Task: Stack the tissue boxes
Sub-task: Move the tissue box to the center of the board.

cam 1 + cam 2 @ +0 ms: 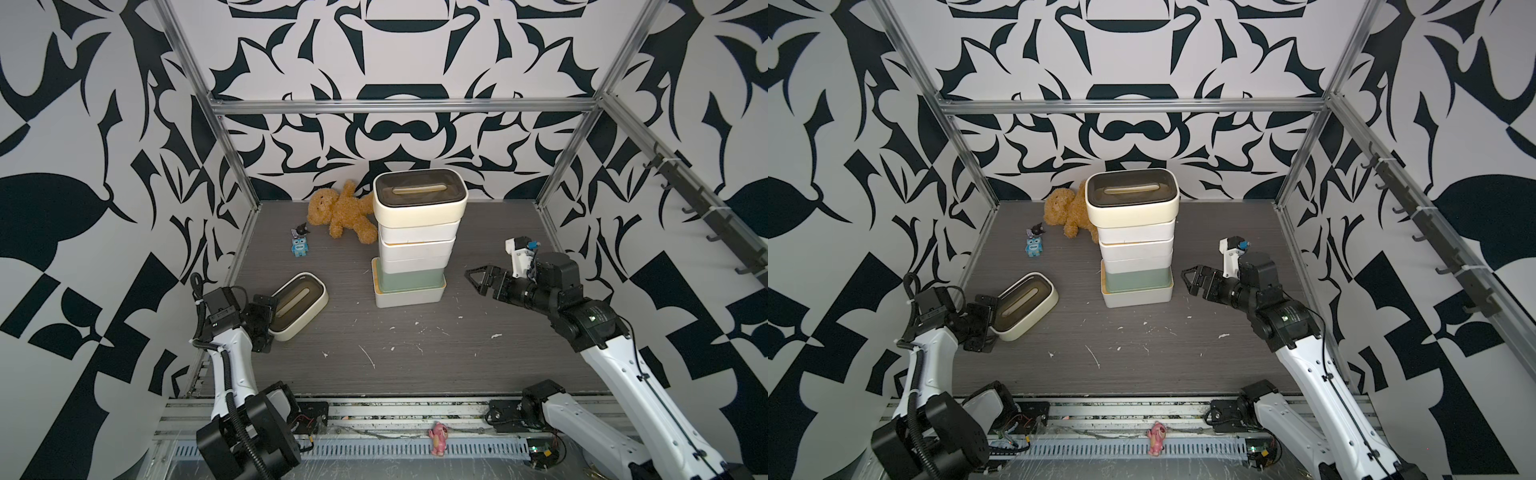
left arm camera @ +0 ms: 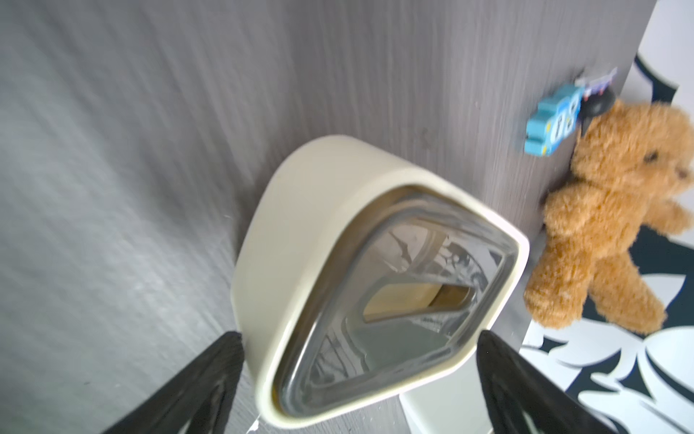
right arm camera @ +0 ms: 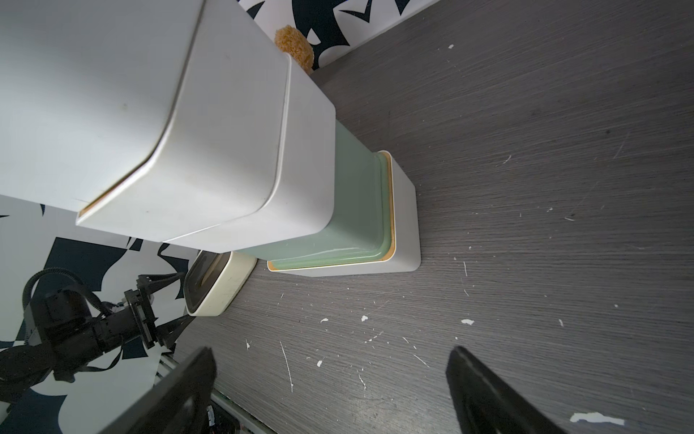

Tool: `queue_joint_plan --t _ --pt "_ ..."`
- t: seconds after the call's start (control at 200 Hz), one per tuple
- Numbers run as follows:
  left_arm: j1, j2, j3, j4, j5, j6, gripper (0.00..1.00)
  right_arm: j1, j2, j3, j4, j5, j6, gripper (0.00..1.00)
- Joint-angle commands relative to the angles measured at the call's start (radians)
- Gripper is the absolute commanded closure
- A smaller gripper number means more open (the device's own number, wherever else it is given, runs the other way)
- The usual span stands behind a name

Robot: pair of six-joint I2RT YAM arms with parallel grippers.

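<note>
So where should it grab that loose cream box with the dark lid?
Likely the loose cream box across its narrow width, at the end nearest the left gripper. Its length points at that gripper, and the open jaws straddle both long walls.

White arms [image 1: 623,376], black joints [image 1: 590,320] and fingers [image 3: 488,406]

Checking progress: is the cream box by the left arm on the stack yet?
Off: the cream box is down at the left end effector, well apart from the stack.

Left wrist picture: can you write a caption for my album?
Open left gripper straddles a cream tissue box, with a teddy bear and blue toy beyond.
</note>
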Motion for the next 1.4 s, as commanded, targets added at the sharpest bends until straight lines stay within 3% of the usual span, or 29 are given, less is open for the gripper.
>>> queue_joint_plan --t 0.0,0.11,0.185,0.43,0.565,0.77,1.125,1.395 --pt "-0.069 0.032 0.026 0.042 -0.01 -0.03 0.01 0.001 0.01 -0.005 0.065 -0.02 0.019 0.01" --pt "-0.111 0.082 0.07 0.049 -0.013 -0.024 0.01 0.002 0.019 -0.006 0.075 -0.029 0.024 0.01" --pt "-0.195 0.118 0.102 0.051 -0.021 -0.007 0.01 0.002 0.019 -0.011 0.079 -0.028 0.024 0.01" --pt "-0.35 0.167 0.146 0.031 -0.045 0.02 0.01 0.0 0.028 -0.025 0.102 -0.038 0.024 0.01" --pt "-0.381 0.149 0.155 -0.029 -0.091 0.051 0.01 0.001 0.038 -0.024 0.112 -0.055 0.023 0.01" --pt "-0.379 0.091 0.248 -0.154 -0.245 0.318 0.01 0.001 0.013 -0.039 0.116 -0.051 0.007 0.01" --pt "-0.38 0.25 0.406 -0.094 -0.219 0.843 0.01 0.001 -0.008 -0.104 0.179 -0.105 0.044 0.01" --pt "-0.38 0.357 0.435 -0.022 -0.246 1.078 0.01 0.001 0.015 -0.102 0.167 -0.15 0.039 0.01"
